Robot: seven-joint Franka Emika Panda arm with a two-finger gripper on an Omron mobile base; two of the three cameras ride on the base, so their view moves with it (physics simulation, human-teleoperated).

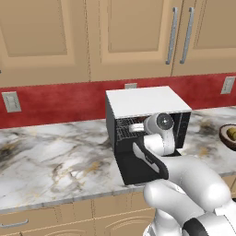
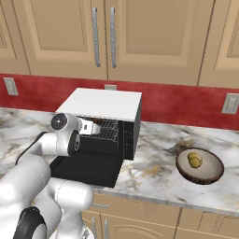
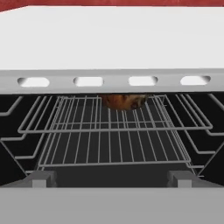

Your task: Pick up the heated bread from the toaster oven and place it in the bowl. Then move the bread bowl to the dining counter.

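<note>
Hand view: looking straight into the open oven (image 3: pixel 112 52), white top filling the upper part, wire rack (image 3: pixel 113 131) running away below it. Bread (image 3: pixel 123 101) is sitting at the far back of the rack, roughly centred, its top cut off by the oven's front lip. Nothing is touching it.

Left base view: arm is reaching into the oven (image 1: pixel 146 102) mouth, hand sitting over the dropped door (image 1: pixel 138 171), just in front of the rack. Claw (image 1: pixel 136 127) is mostly hidden by the wrist; fingers are standing wide, holding nothing.

Right base view: oven (image 2: pixel 105 103) is sitting on the marble counter (image 2: pixel 154 163) against the red wall, door (image 2: pixel 86 169) lying flat toward the robot. Claw (image 2: pixel 95 127) is pointing in at the rack. Bowl (image 2: pixel 200 167) is resting on the counter well right of the oven, apart from it, with two small yellowish lumps (image 2: pixel 194 159) inside.
</note>
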